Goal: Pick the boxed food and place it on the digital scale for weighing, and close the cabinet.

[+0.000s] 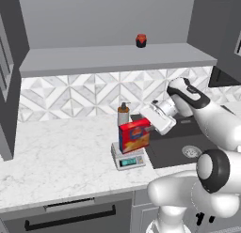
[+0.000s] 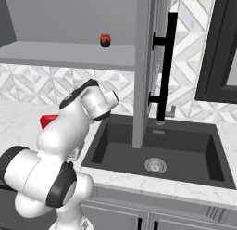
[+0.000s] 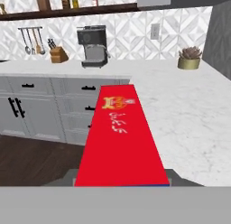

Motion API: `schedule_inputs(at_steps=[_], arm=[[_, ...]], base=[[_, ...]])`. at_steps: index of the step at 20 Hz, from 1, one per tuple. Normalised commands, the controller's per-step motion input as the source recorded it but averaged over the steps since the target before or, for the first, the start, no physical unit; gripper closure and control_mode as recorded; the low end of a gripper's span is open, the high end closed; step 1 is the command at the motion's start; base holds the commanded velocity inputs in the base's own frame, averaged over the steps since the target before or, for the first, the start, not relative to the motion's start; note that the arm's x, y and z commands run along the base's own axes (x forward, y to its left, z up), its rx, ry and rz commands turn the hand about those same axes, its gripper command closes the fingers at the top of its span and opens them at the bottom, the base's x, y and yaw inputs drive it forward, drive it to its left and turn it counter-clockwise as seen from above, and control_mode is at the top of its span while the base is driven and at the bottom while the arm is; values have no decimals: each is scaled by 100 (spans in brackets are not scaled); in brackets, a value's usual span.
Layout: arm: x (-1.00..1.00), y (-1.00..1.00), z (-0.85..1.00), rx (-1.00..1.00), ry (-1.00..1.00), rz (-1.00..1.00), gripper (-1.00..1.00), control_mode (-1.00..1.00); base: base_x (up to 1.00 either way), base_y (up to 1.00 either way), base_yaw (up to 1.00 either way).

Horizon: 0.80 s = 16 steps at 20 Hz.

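Observation:
The boxed food (image 1: 134, 136), a red carton with a blue oval logo and a yellow-orange lower part, stands upright over the digital scale (image 1: 128, 159). I cannot tell whether its lower edge rests on the platform. My gripper (image 1: 151, 125) is shut on the carton's right edge. In the hand view the carton's red top (image 3: 119, 137) runs away from the hand. A red corner of the boxed food (image 2: 48, 120) shows behind my arm. The cabinet stands open, with one door (image 1: 7, 86) swung out at the left and the other door (image 2: 144, 67) edge-on over the sink.
A small red jar (image 1: 140, 40) sits on the cabinet shelf (image 1: 113, 58). A beige soap pump bottle (image 1: 123, 113) stands just behind the scale. The dark sink (image 2: 157, 150) lies to the right. The door's black bar handle (image 2: 165, 62) juts out near my arm.

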Motion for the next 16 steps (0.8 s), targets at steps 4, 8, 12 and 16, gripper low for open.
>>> schedule_inputs(at_steps=[4, 8, 12, 16], arm=[[13, 0, -15, 0, -7, 0, 100, -100], [10, 0, -28, 0, -6, -2, 100, -100], [18, 0, -21, 0, -12, 0, 100, -100], [27, 0, 0, 0, -5, 0, 100, -100]], base=[[0, 0, 0], [0, 0, 0], [0, 0, 0], [0, 0, 0]])
